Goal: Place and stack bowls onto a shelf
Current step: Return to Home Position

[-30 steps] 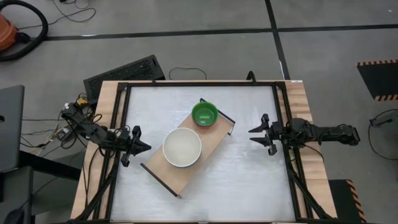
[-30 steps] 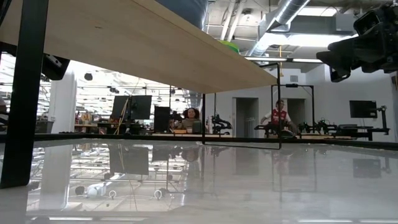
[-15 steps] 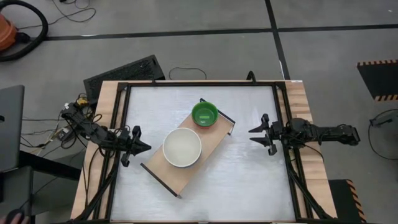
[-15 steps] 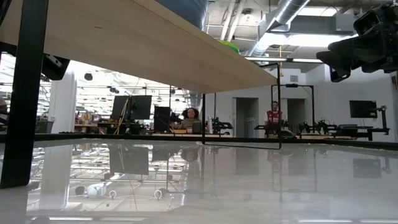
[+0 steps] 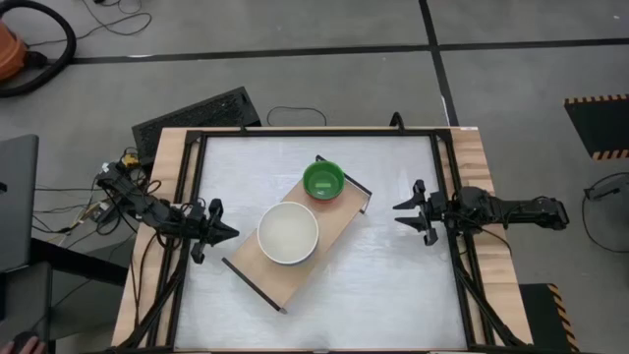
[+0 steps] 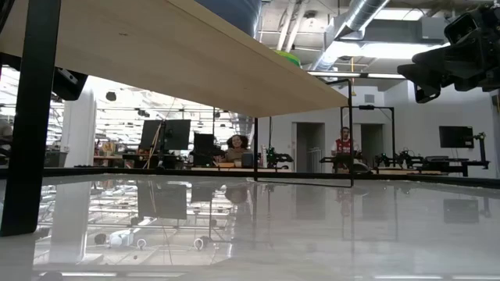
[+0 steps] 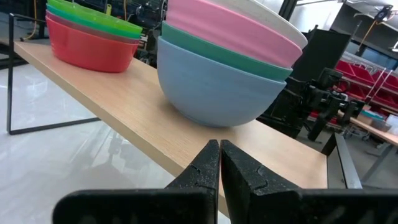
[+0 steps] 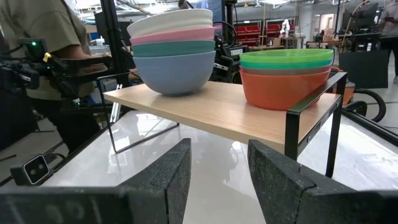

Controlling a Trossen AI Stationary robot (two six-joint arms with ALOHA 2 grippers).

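Two stacks are seen on the shelf [image 8: 211, 107]: four large bowls [image 8: 174, 57]; small bowls [image 8: 287, 79] hardly countable. Left hand [image 7: 219, 144] is closed, right hand [image 8: 219, 145] half open.

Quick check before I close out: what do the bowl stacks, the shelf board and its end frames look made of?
Large bowl stack and small bowl stack: likely plastic, smooth with a soft sheen; even solid colours, thin rims.
Shelf board: light wood or wood-look laminate, matte; faint grain.
End frame: probably metal, matte black; thin straight bars, sharp bends.
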